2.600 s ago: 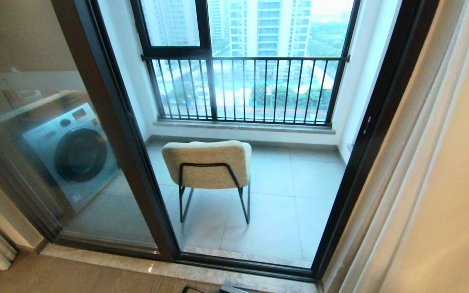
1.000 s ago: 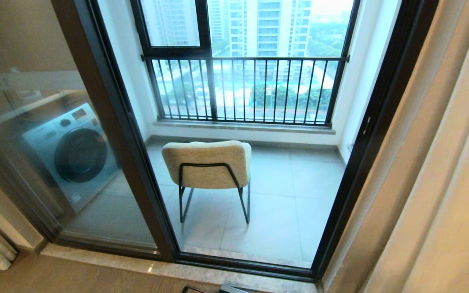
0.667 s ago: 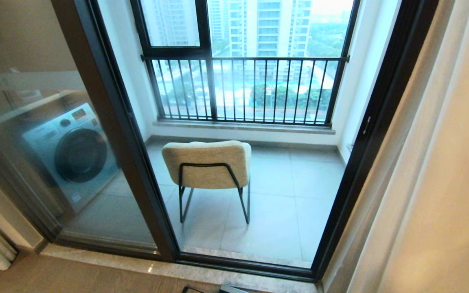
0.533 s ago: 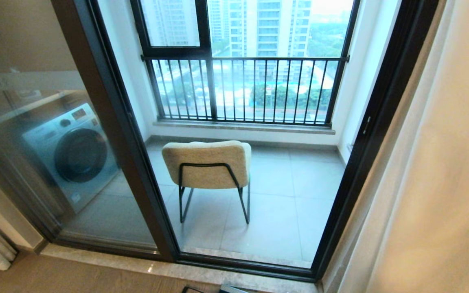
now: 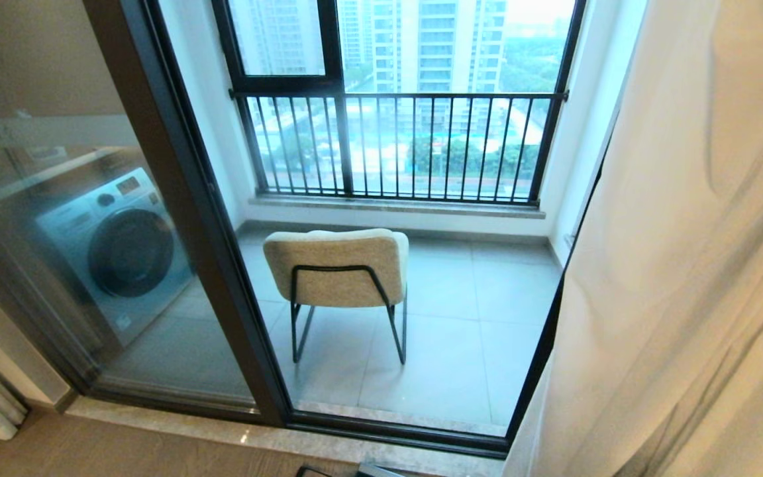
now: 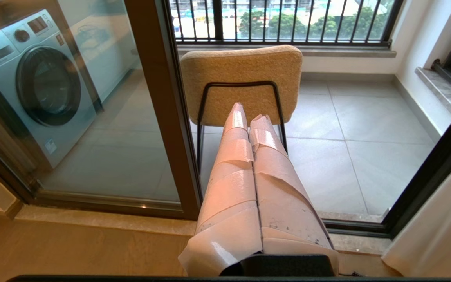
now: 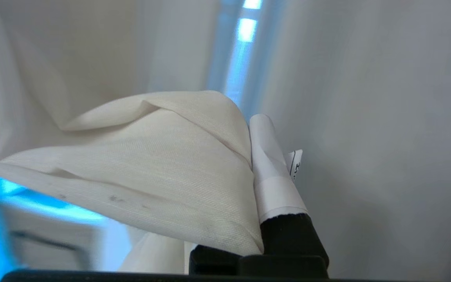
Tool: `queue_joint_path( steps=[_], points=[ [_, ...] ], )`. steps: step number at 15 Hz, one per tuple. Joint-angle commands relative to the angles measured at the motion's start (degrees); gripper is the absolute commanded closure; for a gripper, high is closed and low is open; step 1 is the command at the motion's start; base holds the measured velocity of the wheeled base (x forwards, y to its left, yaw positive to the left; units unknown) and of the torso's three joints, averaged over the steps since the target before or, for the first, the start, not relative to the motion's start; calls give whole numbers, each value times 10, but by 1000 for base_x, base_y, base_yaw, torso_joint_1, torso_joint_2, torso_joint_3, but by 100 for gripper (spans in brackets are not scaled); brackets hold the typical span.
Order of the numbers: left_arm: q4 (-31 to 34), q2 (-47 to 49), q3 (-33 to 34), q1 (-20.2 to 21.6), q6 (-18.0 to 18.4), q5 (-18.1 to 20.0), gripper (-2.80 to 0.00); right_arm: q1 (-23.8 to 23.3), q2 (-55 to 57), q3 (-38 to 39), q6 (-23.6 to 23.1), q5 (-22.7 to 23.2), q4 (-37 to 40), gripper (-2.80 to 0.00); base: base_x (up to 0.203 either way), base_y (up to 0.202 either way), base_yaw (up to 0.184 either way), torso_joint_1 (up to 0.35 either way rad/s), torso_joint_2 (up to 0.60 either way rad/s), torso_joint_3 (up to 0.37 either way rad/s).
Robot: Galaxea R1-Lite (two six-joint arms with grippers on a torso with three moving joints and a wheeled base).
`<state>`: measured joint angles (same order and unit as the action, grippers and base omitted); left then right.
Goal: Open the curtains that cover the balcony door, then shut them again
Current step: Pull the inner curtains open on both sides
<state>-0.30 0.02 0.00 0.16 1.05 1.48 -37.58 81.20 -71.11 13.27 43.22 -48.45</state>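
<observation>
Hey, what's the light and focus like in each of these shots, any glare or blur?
Head view: bright daylight through the balcony door, reflections hazing its left pane, straight frame lines bowed. Left wrist view: sharp, evenly lit, washing machine clear. Right wrist view: curtain fabric crisp up close, backlit background washed blue and out of focus.

Beige chair [image 5: 336, 267] on balcony tiles; washing machine [image 5: 116, 246] left.

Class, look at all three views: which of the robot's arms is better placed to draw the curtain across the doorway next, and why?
Right. The right gripper is shut on a fold of the cream woven curtain at the doorway's right edge. The left gripper is shut on nothing, pointing at the beige chair, away from any fabric.
</observation>
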Motion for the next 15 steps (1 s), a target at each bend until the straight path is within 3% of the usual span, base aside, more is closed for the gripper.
queue_joint_path(
  steps=[1,4,9,12,13,15],
  points=[
    [0,0,0,0,0,0,0,63,23,17,0,1,-4,0,0,0,0,0,0,0],
    [0,0,0,0,0,0,0,96,48,48,-4,0,-10,0,0,0,0,0,0,0],
    [0,0,0,0,0,0,0,117,83,130,-2,2,-105,0,0,0,0,0,0,0],
    [0,0,0,0,0,0,0,116,82,133,-2,0,-101,0,0,0,0,0,0,0],
    [0,0,0,0,0,0,0,116,81,133,-1,-1,-101,-280,0,0,0,0,0,0],
    [0,0,0,0,0,0,0,116,76,136,0,-1,-100,-280,0,0,0,0,0,0]
  ],
)
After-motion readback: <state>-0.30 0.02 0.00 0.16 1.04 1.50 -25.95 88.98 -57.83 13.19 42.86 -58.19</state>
